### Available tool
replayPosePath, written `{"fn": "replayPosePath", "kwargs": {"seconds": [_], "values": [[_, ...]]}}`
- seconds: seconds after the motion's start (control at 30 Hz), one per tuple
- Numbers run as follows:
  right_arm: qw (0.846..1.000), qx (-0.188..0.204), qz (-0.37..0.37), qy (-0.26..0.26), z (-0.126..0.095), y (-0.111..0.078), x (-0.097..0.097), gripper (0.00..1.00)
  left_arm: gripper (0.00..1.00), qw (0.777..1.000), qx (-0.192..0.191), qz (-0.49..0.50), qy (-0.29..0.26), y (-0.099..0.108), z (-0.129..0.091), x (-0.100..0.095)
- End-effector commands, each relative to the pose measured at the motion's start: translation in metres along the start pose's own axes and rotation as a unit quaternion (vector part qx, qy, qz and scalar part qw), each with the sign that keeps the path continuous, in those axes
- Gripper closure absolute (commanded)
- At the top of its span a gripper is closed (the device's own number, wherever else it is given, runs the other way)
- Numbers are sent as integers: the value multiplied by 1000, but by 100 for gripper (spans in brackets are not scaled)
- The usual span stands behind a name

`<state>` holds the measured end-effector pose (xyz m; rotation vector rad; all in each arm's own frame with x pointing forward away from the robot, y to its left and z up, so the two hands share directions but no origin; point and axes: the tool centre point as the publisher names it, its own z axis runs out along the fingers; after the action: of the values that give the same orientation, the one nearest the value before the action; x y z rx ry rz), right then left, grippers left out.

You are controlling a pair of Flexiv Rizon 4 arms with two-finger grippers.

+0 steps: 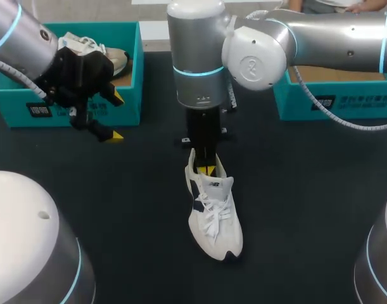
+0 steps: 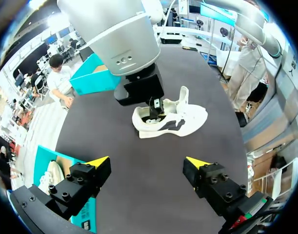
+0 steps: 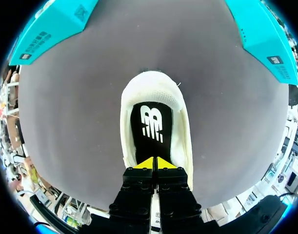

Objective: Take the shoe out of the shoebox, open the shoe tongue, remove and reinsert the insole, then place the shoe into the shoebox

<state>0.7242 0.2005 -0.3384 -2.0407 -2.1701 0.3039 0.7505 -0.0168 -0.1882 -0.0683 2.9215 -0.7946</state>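
Enclosing the right end effector (image 3: 154,163), the shoe (image 3: 183,131) stands.

Head view: my right arm covers the heel collar of the shoe (image 1: 216,215). The right end effector (image 3: 153,164) has its tips together down inside the shoe; I can't tell if they pinch the insole (image 3: 149,127) or just touch it. In the right wrist view the forefoot is hidden under the end effector. My left arm blocks part of the left shoebox (image 1: 131,109), so the second shoe (image 1: 117,60) only partly shows. The right shoebox (image 1: 294,101) is cut off at the view's edge.
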Motion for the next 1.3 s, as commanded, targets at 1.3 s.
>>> {"fn": "replayPosePath", "kwargs": {"seconds": [1.3], "values": [[1000, -10, -20, -13, -6, -40, -12, 0, 0, 1000, 0, 0, -1, 1, 0, 1]]}}
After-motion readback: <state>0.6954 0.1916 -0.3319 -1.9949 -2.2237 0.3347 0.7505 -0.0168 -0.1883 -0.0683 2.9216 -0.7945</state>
